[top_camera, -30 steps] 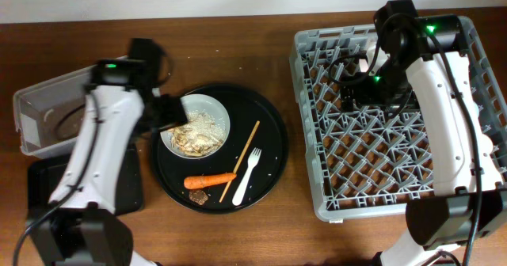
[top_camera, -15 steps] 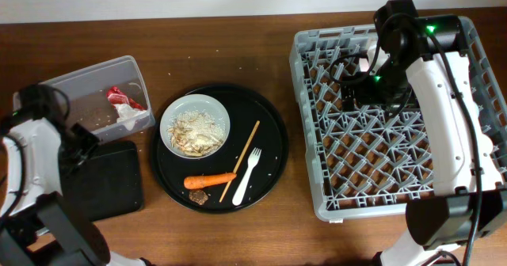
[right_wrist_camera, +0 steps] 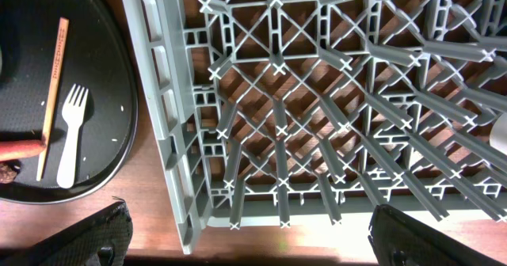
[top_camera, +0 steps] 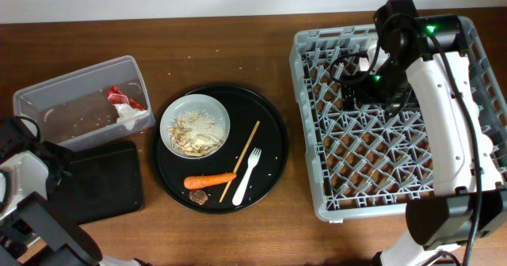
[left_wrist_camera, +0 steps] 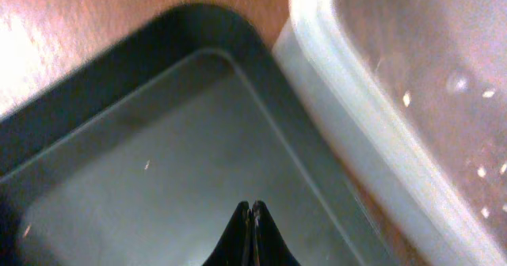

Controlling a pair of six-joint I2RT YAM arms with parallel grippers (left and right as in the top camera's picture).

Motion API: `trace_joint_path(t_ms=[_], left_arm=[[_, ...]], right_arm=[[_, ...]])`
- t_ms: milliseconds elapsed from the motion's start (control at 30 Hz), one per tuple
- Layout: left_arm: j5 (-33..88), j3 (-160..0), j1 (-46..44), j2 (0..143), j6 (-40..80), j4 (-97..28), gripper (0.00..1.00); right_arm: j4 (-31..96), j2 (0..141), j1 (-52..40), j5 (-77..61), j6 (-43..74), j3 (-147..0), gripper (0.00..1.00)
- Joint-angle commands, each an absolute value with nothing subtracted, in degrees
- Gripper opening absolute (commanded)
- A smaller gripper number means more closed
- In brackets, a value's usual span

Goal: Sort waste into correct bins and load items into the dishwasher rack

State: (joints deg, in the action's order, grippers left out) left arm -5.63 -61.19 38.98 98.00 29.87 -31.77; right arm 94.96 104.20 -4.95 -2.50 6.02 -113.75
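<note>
Left gripper (left_wrist_camera: 251, 214): clenched, 2 fingertips pressed together with nothing between them, hanging over the shallow black tray (left_wrist_camera: 158, 139) just beside the clear tub (left_wrist_camera: 380, 115).
Right gripper (right_wrist_camera: 257, 236): released, 2 fingers spread wide and holding nothing, above the dishwasher rack (right_wrist_camera: 333, 100) near its left wall.
Clear tub: left rear of the table; the red wrapper (top_camera: 120, 94) and white tissue (top_camera: 127, 110) lie together at its right end.
Round black tray (top_camera: 273, 123): between tub and rack.
Pale dish (top_camera: 195, 125): on the round tray's left part, holding the shredded scraps (top_camera: 194, 133).
Carrot (top_camera: 210, 181): on the round tray in front of the dish, the brown bit (top_camera: 199, 195) just beside it.
Fork (top_camera: 246, 175): right of the carrot, beside a slanted wooden stick (top_camera: 240, 161).
</note>
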Motion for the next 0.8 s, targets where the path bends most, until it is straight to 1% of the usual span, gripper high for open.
trace_joint_path(t_ms=[0,267,400,467,633,767], left_arm=[[-5.85,-58.7,39.16,97.71,32.03,-27.83,0.01],[-4.58,-57.93,39.09,103.0,33.28,-22.28,0.01],[3.57,-57.93,38.96,105.69,33.26,-14.94,0.01],[4.8,-57.93,38.39,105.75,33.23,-12.14,0.01],[5.17,-57.93,35.03,105.75,33.23,-6.2,0.01],[5.17,-57.95,34.28,105.75,33.23,-3.84,0.01]], right_arm=[[94.94,104.33,-4.73,-1.65,6.02,-113.89,0.99],[94.96,104.33,-4.75,-1.67,6.02,-113.89,0.99],[94.96,104.33,-4.75,-1.67,6.02,-113.89,0.99],[94.96,104.33,-4.75,-1.67,6.02,-113.89,0.99],[94.96,104.33,-4.75,-1.67,6.02,-113.89,0.99],[94.96,104.33,-4.75,-1.67,6.02,-113.89,0.99]])
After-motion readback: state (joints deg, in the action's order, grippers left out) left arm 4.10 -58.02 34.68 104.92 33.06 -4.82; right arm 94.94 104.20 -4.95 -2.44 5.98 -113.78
